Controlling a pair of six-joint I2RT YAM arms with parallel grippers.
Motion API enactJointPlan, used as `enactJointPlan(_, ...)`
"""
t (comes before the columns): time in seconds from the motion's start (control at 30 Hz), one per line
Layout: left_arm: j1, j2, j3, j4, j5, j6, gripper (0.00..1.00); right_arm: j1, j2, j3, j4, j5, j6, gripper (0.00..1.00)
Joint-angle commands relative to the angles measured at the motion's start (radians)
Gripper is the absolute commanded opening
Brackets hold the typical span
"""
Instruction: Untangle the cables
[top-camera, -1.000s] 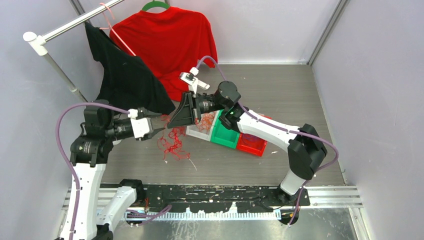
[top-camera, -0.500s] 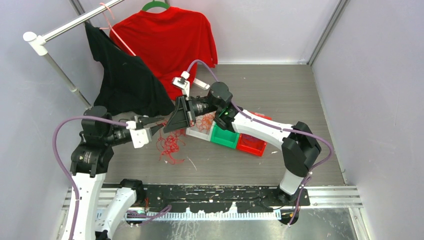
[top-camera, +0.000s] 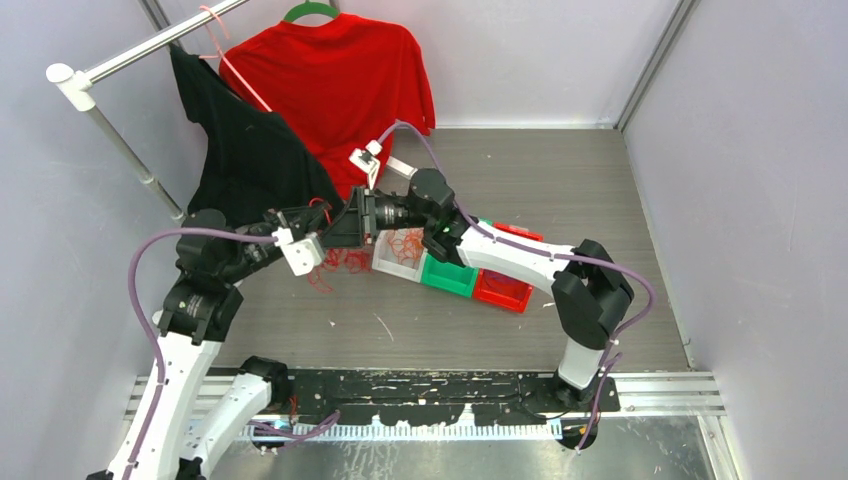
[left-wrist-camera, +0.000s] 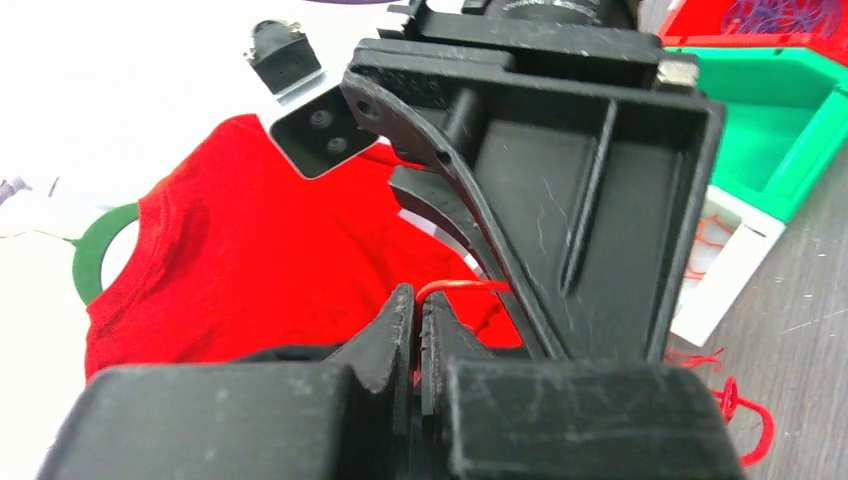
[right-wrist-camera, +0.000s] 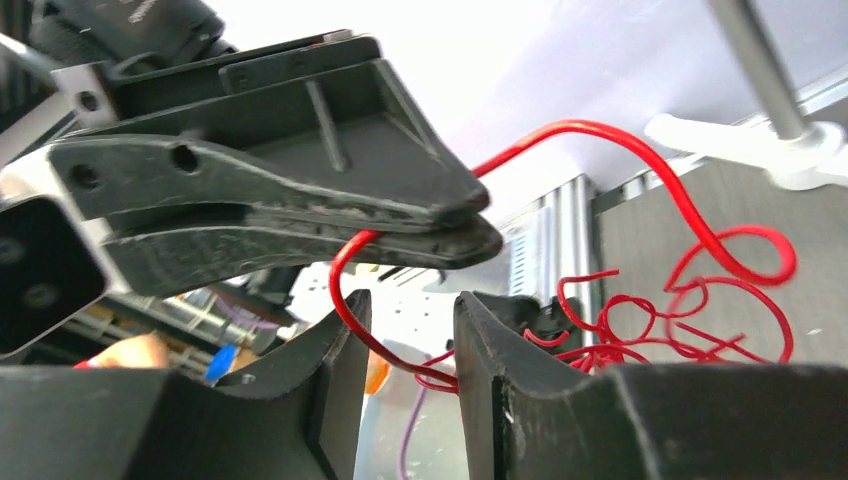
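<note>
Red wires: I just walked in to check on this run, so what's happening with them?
The left claw is shut on one red wire. The right claw stands open, with that wire passing through the gap. The red clump trails beneath them, beside the white bin.

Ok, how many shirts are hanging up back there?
2: a black shirt on the rail at back left, and a red shirt just right of it on a green hanger.

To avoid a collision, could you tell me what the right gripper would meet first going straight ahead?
Likely the red wire lying between its fingers, then almost at once the left gripper, shut on that wire; depth is unclear.
</note>
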Motion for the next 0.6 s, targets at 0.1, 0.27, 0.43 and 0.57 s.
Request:
enactJointPlan(0.1, -0.034, 0.020, 0.046, 0.100, -0.107, 0.005, 0.00, 0.041, -0.047, -0.029, -0.027, 0.333, -0.251, 0.41)
enactJointPlan(0.27, -0.033, 0.029, 0.077, 0.093, -0.143, 0.025, 0.00, 0.048, -0.045, -0.070, 0.023, 0.401, -0.272, 0.33)
enactJointPlan(0.43, -0.034, 0.076, 0.161, 0.146, -0.192, 0.018, 0.00, 0.072, -0.010, -0.100, -0.025, 0.415, -0.333, 0.30)
enactJointPlan(0.57, -0.033, 0.111, 0.246, 0.155, -0.193, -0.011, 0.00, 0.089, 0.016, -0.116, -0.064, 0.462, -0.397, 0.29)
